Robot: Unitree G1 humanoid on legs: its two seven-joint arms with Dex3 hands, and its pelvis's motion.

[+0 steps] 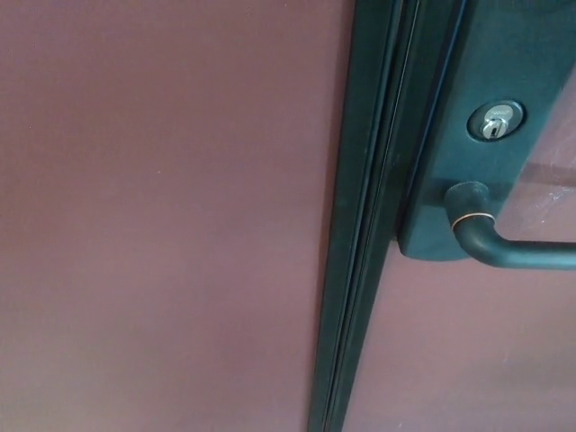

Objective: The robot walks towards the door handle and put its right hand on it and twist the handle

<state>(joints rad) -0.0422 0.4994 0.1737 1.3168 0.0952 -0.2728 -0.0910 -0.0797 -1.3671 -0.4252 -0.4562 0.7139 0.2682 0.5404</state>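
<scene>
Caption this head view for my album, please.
Dark lever handle below a keyhole on a maroon door; no robot hand in sight.

Head camera, close against door (162, 225), handle (513, 250) rightward

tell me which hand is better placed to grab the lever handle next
Right, most likely. Neither hand is in view, so this rests on layout alone: the door handle sits at the picture's far right, the robot's right side, its lever running off the right edge below the keyhole.

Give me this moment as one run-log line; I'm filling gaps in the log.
stage: at door | door handle: untouched, lever pointing right | keyhole: above handle | left hand: not in view | right hand: not in view
</scene>
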